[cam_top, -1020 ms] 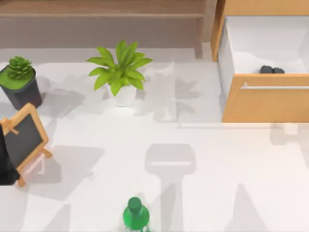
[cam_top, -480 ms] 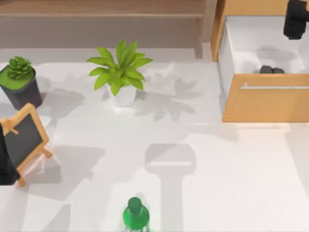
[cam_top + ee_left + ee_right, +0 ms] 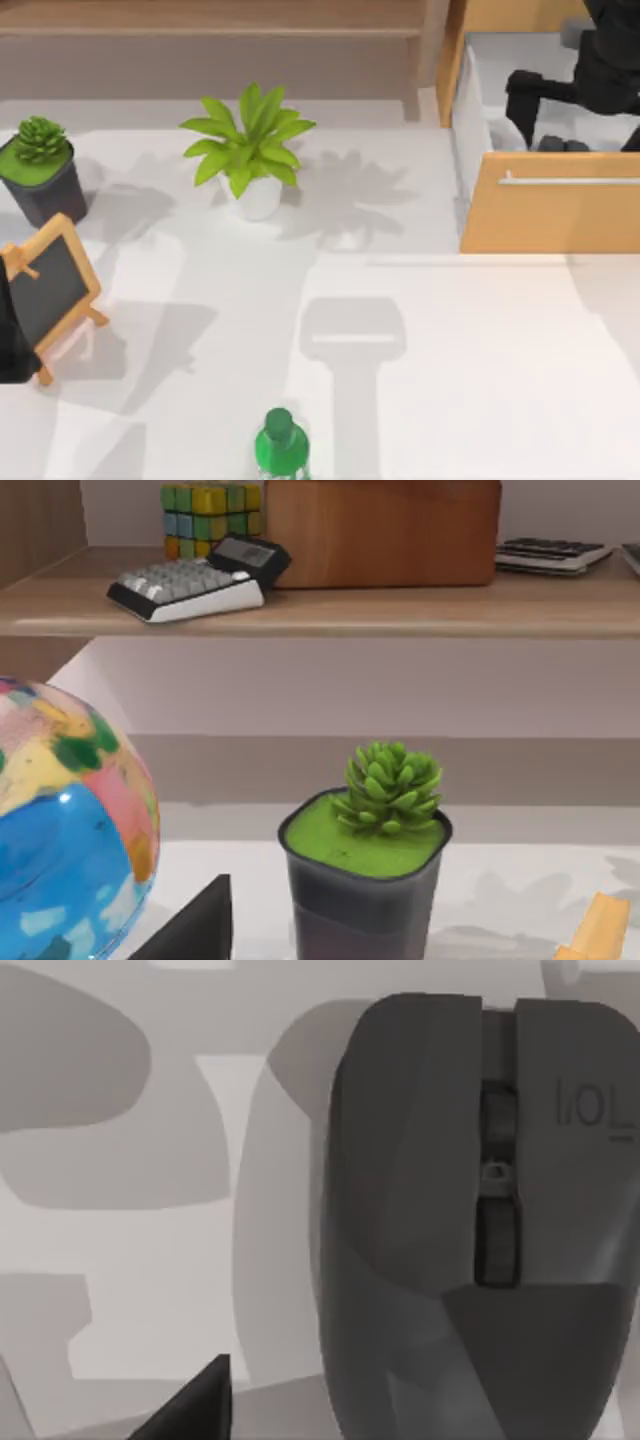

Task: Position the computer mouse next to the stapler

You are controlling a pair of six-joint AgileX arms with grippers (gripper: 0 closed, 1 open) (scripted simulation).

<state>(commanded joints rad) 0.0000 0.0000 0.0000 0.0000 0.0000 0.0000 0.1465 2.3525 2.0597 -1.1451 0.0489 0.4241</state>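
Overhead, right gripper [image 3: 575, 105] — fingers apparently spread, empty — above computer mouse [image 3: 563, 145] against open drawer's [image 3: 552, 215] front edge.

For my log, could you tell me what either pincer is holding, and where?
Nothing is held: the right pincer hovers over the computer mouse in the drawer.

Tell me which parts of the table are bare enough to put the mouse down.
The broad white table is bare between the green bottle and the wooden drawer front. It is crowded at the left: the chalkboard easel, succulent pot and leafy plant. The right pincer hangs over the computer mouse inside the drawer.
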